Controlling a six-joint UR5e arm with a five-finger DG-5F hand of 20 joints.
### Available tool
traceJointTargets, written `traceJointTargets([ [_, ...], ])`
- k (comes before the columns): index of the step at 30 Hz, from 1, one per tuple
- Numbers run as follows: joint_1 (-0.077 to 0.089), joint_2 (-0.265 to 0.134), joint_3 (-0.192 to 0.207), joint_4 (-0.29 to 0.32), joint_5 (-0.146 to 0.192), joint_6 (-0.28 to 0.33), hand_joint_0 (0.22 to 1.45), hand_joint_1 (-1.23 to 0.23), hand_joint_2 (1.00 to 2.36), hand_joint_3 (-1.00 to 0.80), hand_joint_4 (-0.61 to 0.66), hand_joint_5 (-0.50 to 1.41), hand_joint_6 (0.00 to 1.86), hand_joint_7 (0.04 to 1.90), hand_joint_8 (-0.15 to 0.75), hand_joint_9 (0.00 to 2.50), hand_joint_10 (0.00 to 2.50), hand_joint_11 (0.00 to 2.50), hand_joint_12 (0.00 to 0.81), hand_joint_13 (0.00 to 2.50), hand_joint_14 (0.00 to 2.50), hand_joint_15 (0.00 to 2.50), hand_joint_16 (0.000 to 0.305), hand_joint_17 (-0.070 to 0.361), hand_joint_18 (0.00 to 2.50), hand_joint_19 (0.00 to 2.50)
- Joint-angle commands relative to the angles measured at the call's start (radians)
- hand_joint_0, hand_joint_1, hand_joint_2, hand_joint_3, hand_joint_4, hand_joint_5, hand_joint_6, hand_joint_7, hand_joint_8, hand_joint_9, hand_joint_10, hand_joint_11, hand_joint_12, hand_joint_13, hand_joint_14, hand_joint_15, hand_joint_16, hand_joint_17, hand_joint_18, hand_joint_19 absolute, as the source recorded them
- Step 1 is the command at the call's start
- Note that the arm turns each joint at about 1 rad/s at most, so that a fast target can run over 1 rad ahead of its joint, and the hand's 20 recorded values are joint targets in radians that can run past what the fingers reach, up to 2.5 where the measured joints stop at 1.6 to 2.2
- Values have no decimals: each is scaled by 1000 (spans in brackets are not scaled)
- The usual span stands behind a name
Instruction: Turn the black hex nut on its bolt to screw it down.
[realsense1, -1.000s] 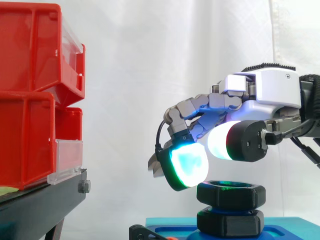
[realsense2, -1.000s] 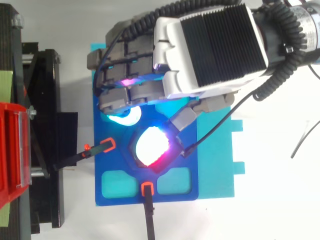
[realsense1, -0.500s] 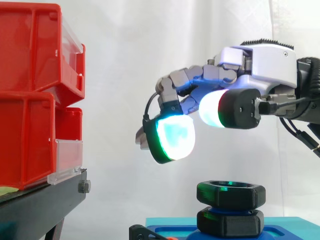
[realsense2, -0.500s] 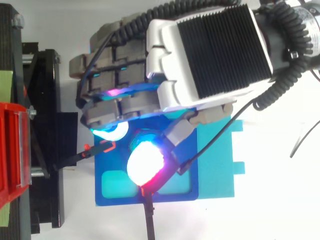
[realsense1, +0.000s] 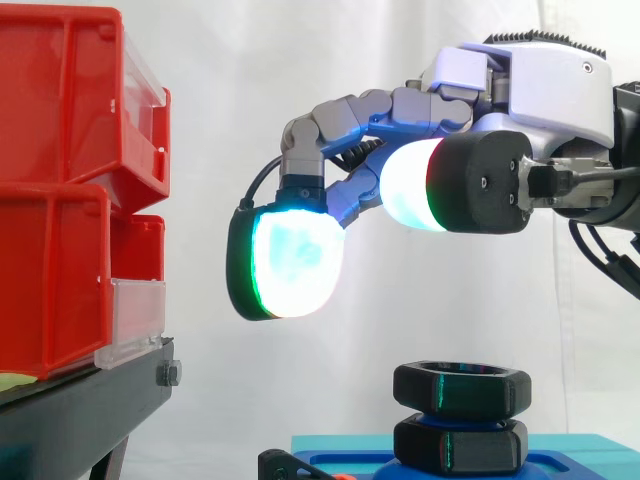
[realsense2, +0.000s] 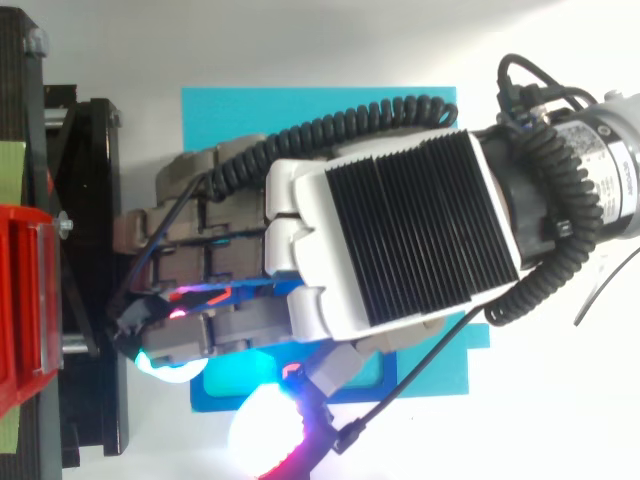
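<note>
Black hex nut (realsense1: 461, 386) untouched; robot hand (realsense1: 530, 95) hovered above, loosely open, empty. Likely regrasp step: descend, pinch flats, twist.

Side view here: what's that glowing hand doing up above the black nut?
A robot arm's hand hovers well above the black hex nut and touches nothing; its fingers are relaxed and empty. The nut sits on its bolt, just over a second black hex piece on a blue base. The job is to screw that nut down, and right now nothing is gripping it. Red bins stand off to the side.
</note>
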Motion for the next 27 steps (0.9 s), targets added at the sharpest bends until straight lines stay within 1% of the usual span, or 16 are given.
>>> traceJointTargets([
  [1,11,-1,-1,-9,14,0,536,-330,1000,-500,210,-40,504,1008,277,799,7,199,335,633,8,180,47,105,515,585],
  [3,12,-13,-4,-12,14,0,536,-330,1000,-500,206,-41,504,1005,274,798,7,195,332,633,7,180,46,104,507,576],
  [8,9,-22,-7,-15,10,0,537,-329,1000,-500,205,-42,504,1004,275,797,7,195,332,632,8,176,47,105,519,577],
  [11,6,-22,-7,-18,8,0,537,-328,1000,-500,158,-22,505,1131,274,796,7,202,331,628,7,174,46,104,513,585],
  [12,8,-22,-7,-21,8,0,537,-328,1000,-500,131,-14,505,1203,276,796,7,203,332,627,8,178,46,104,513,578],
  [15,5,-22,-7,-42,8,-2,537,-329,1000,-500,102,-2,506,1276,275,806,8,210,331,628,8,178,46,104,509,579],
  [18,0,-22,-8,-64,7,-3,537,-330,1000,-500,94,4,506,1324,277,806,8,205,332,630,8,178,46,104,507,585],
  [20,-6,-22,-7,-78,2,-3,537,-330,1000,-500,91,8,505,1344,278,808,8,210,333,631,9,178,46,104,510,570],
  [23,-12,-22,-7,-73,-12,-3,537,-331,1000,-500,89,15,505,1387,280,818,10,212,333,633,8,180,46,103,513,578],
  [27,-15,-22,-7,-69,-19,-3,537,-331,1000,-500,96,20,505,1433,279,835,8,217,332,634,8,180,46,103,512,570],
])
